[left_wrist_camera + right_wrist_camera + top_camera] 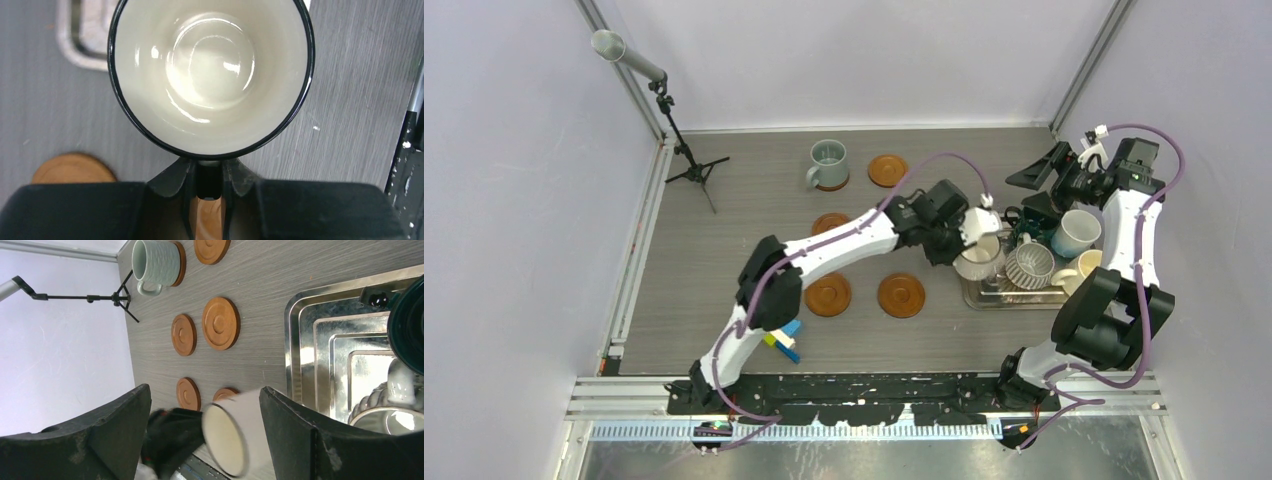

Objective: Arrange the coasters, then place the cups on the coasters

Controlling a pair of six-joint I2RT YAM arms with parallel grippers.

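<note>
The left gripper (210, 171) is clamped tight on the handle of the cream cup (210, 75), just beside the tray's (75, 47) corner over the bench (350, 100). The right gripper (205, 402) gapes wide and holds nothing.

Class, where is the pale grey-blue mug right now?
Top view: the grey-blue mug stands on a coaster, far side of the table, left of a bare coaster.
</note>
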